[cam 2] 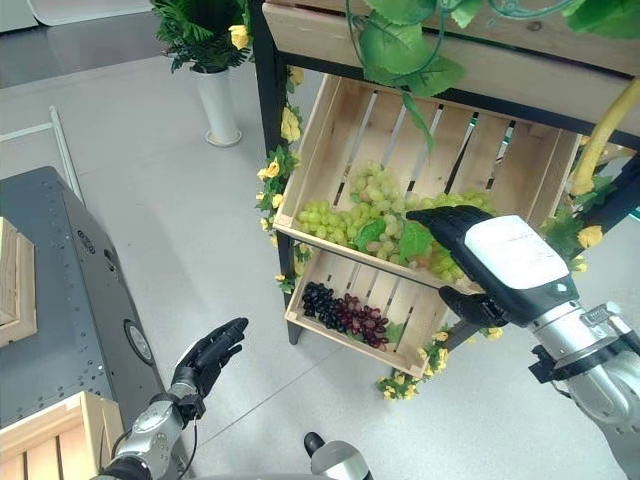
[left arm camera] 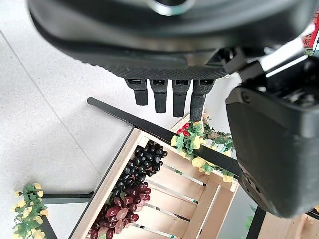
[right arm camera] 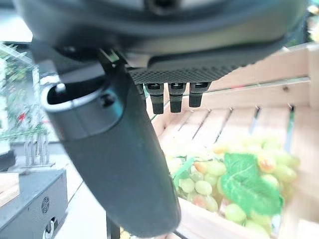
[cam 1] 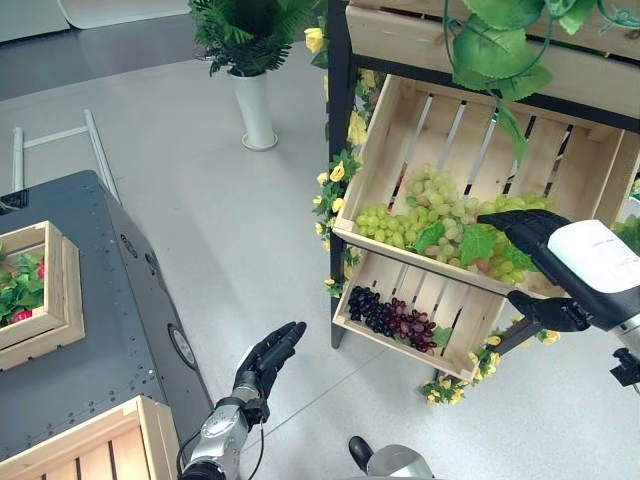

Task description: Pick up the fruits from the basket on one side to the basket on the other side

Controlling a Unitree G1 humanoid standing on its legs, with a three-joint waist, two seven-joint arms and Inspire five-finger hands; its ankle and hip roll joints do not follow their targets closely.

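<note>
- the right hand (cam 2: 470, 245) hangs over the front of the upper crate (cam 1: 395, 130), just above the green grapes (cam 1: 430, 205); its fingers are stretched out straight and hold nothing
- in the right wrist view the right hand's fingertips (right arm camera: 171, 99) stick out straight over the green grapes, with the thumb standing apart from them
- whether the fingers touch the grapes cannot be told
- the green grapes lie in a heap along the front edge of the upper crate, mixed with green leaves (cam 1: 478, 243)
- the dark grapes (cam 1: 390, 317) lie in the lower crate (cam 1: 462, 330), toward its left front corner, right under the upper crate
- both crates are wooden, tilted toward the robot, and sit in a dark shelf (cam 1: 337, 120) trimmed with yellow flowers (cam 1: 357, 128) and leaves
- the left hand (cam 1: 268, 358) is high over the floor (cam 1: 220, 200), well apart from the shelf, fingers straight and relaxed, holding nothing
- in the left wrist view the left hand's fingertips (left arm camera: 160, 94) point toward the lower crate with the dark grapes beyond them
- a grey desk (cam 1: 90, 330) stands on the robot's left; on it sit a wooden box (cam 1: 60, 300) with leaves and red bits in it, and a second wooden box (cam 1: 110, 445) at its near corner
- a white vase (cam 1: 254, 108) with a green plant stands on the floor behind the shelf's left side
</note>
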